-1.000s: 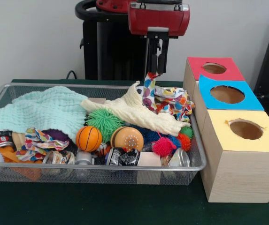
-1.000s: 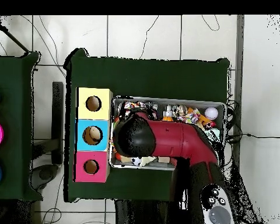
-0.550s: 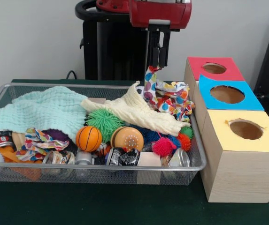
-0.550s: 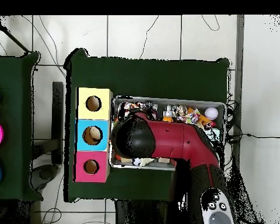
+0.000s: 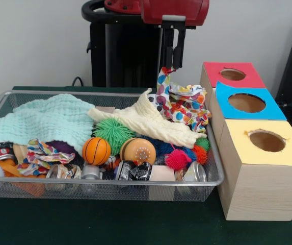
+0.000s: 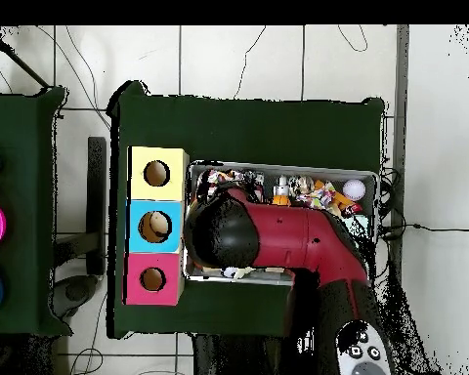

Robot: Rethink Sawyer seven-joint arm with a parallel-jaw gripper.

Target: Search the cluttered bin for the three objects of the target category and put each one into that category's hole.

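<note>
The wire bin is crowded, and the three-hole sorting box stands just to its right. A spotted cloth is pinched at one corner by the gripper, jaws closed narrowly on it, its bulk draped at the bin's far right over the cream cloth. A straight lift is advised until the cloth's hanging end is freed, before it is carried over a hole.
</note>
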